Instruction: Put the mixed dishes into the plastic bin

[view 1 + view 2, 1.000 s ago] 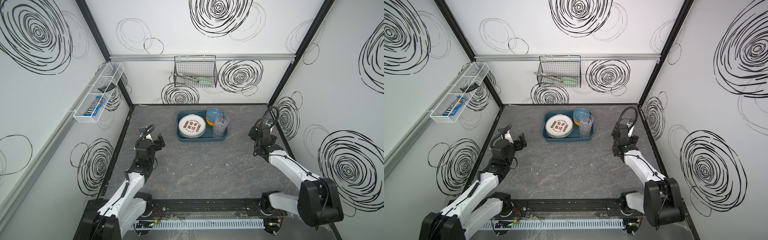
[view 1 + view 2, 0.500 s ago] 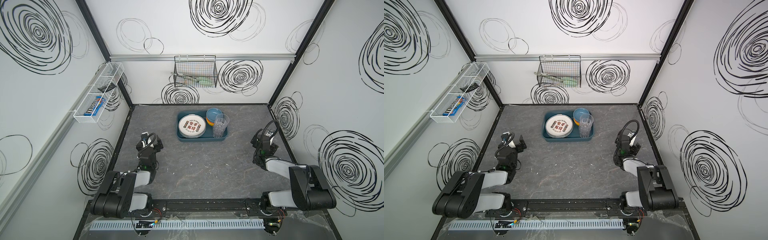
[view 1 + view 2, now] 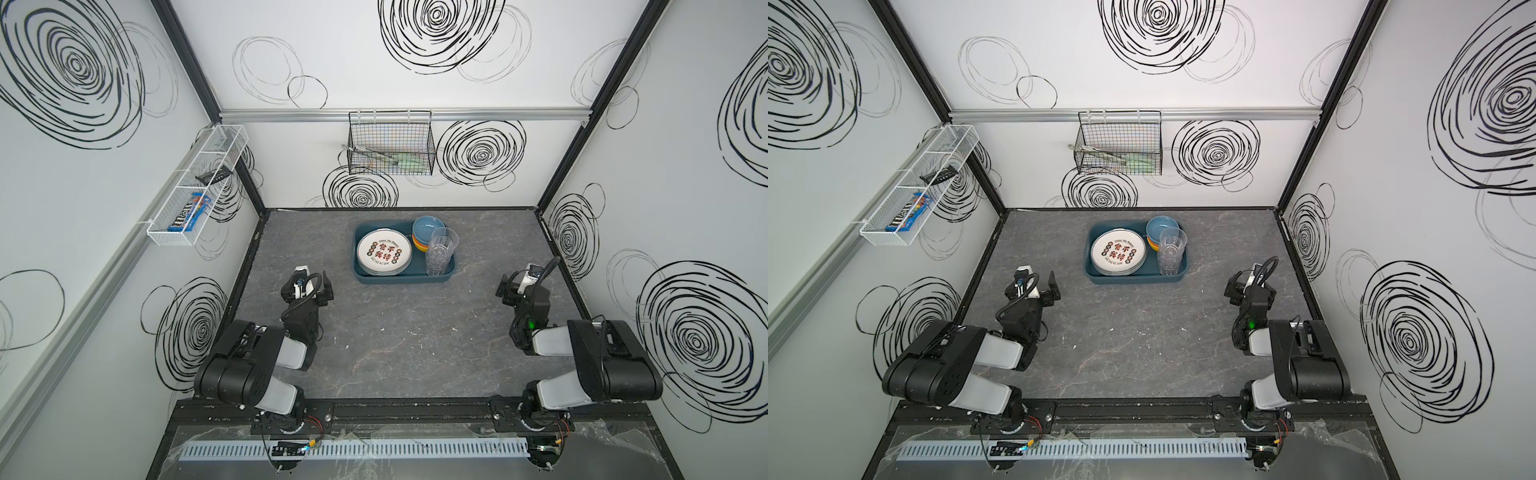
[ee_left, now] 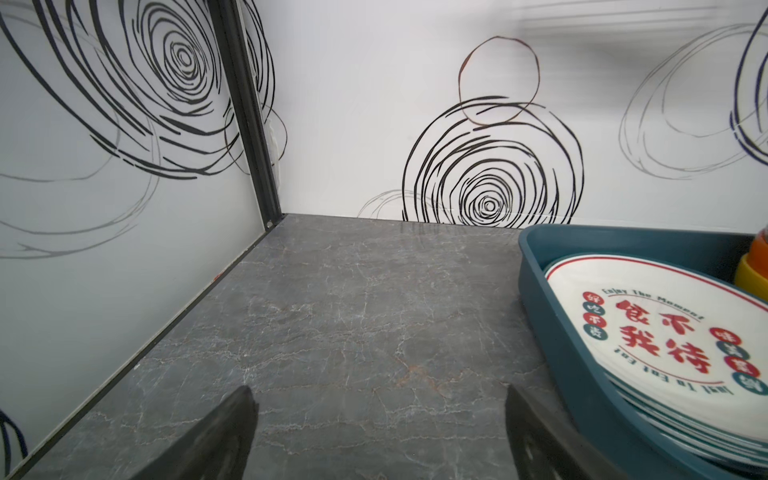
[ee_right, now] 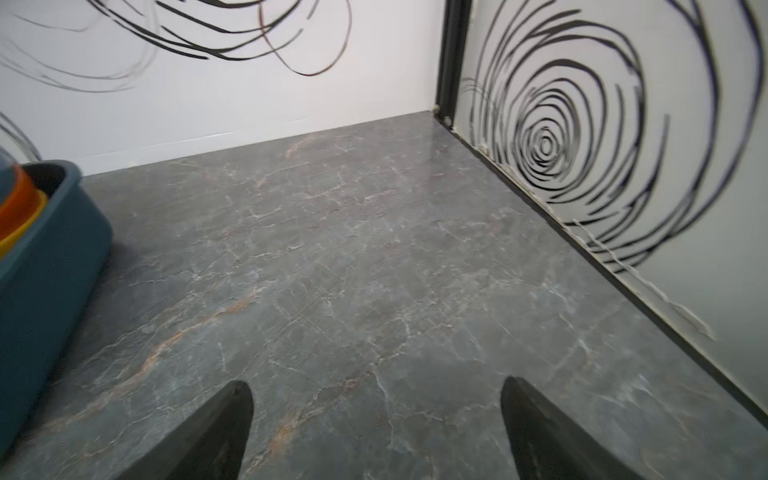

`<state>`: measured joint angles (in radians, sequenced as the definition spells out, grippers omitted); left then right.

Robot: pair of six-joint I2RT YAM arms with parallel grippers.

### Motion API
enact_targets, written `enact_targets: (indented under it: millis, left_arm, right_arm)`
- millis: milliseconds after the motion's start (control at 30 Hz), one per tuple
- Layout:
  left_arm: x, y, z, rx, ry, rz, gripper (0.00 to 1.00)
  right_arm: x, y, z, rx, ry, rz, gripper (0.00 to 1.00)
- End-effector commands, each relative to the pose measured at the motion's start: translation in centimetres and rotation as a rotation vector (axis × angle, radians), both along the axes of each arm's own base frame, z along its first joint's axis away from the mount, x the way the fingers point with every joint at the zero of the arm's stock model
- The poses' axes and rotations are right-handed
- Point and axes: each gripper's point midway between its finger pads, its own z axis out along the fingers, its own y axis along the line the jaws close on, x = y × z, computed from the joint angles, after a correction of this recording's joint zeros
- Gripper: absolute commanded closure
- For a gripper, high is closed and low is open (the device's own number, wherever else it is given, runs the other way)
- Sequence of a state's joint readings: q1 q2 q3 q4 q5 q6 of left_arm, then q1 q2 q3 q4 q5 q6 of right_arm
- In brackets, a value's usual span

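The dark teal plastic bin point(image 3: 399, 277) point(image 3: 1133, 277) stands at the back middle of the grey table. In it lie the mixed dishes: a stack of white printed plates point(image 3: 384, 251) point(image 4: 665, 332), a blue bowl on orange and yellow bowls point(image 3: 427, 228) point(image 5: 18, 203), and stacked clear tumblers point(image 3: 441, 251) point(image 3: 1171, 249). My left gripper point(image 3: 309, 282) point(image 4: 380, 399) is open and empty over bare table, left of the bin and nearer the front. My right gripper point(image 3: 519, 282) point(image 5: 376, 395) is open and empty, well right of the bin wall point(image 5: 50, 257).
A black wire basket point(image 3: 390, 145) with utensils hangs on the back wall. A white wire tray point(image 3: 199, 183) holding a candy box hangs on the left wall. Both arms are folded low near the front rail point(image 3: 415, 409), close to the side walls.
Both arms have folded lower, the grippers sinking almost in place. The grippers stayed open and empty. The bin and dishes have not moved.
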<state>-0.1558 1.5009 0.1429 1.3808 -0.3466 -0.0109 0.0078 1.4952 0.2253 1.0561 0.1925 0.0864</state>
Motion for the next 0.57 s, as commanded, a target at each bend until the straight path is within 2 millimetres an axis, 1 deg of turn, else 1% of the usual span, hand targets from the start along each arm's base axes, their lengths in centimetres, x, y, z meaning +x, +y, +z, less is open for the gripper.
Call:
enact_targets:
  millis: [0,33,100,200,267,367,533]
  left_arm:
    - [-0.3,0.3,2.3,0.015,-0.099,0.022,0.04]
    - [-0.3,0.3,2.3,0.017,-0.100,0.020,0.04]
    - [-0.3,0.3,2.2,0.019,-0.095,0.023,0.04]
    - [-0.2,0.2,2.2,0.016,-0.095,0.020,0.04]
    - [0.3,0.2,1.9,0.015,-0.076,0.012,0.04]
    - [1.3,0.2,1.4,-0.017,-0.039,-0.048,0.04]
    - [0.8,0.2,1.7,-0.006,-0.056,-0.026,0.04]
  right_arm:
    - [1.2,1.4,2.8,0.019,-0.101,0.103,0.03]
    - [1.3,1.3,2.7,0.029,-0.086,0.086,0.03]
    - [0.9,1.4,3.1,-0.004,-0.113,0.081,0.03]
    - [1.1,1.4,2.9,0.005,-0.100,0.068,0.03]
    - [1.1,1.4,3.0,0.006,-0.101,0.067,0.03]
    - [1.2,1.4,2.8,0.011,-0.094,0.073,0.03]
    - [1.3,1.4,2.9,0.015,-0.094,0.082,0.03]
